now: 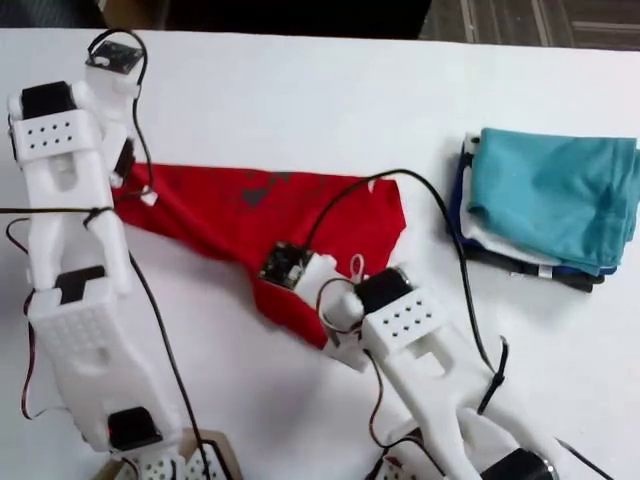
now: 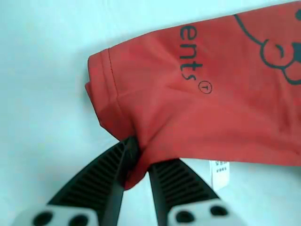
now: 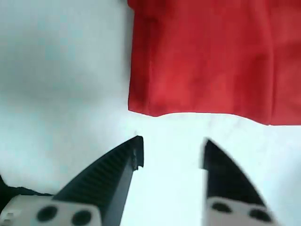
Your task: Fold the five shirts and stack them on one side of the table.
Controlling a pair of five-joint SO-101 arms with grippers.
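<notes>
Left gripper point(image 2: 141, 154) tight on red shirt point(image 2: 211, 94)

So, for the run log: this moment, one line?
left gripper: shut on red shirt | right gripper: open, short of shirt's edge | folded stack: teal on top

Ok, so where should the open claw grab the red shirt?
Probably the straight hem edge of the red shirt, right ahead of the right gripper. Come in low from the bare table side: that edge lies flat and faces the open jaws, while the left gripper pinches the shirt's other end.
</notes>
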